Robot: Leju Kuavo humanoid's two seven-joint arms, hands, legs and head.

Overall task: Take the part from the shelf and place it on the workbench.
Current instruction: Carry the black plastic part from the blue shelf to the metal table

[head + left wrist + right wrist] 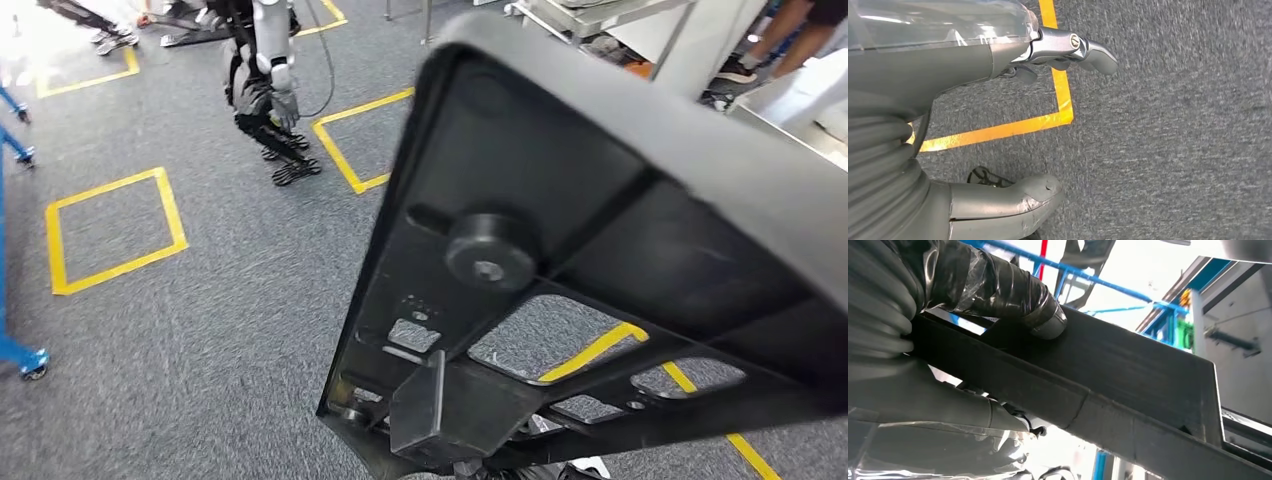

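- Part (620, 230): large black moulded panel with ribs, cut-outs and a round boss on the face toward the head camera. Held tilted, up in the air above the grey carpet (220, 330); it touches no desk or shelf.
- Right robot hand (998, 340): clamped on the part's edge. Wrapped thumb pressed on one face, dark fingers (968, 410) curled round the opposite side, in the right wrist view.
- Left robot hand (1013, 125): holds nothing. Thumb (1013, 200) and fingers (1073, 50) apart, over the carpet beside the part; a corner of yellow floor tape (1058, 100) lies beneath it.
- Yellow tape squares (110, 235) on the carpet left of the part.
- Another humanoid robot (265, 90) stands beyond the part, up-left of it in the head view.
- A person's legs and shoes (770, 45) are beyond the part, at its upper right.
- Blue frame tubing (1108, 287) behind the part in the right wrist view.
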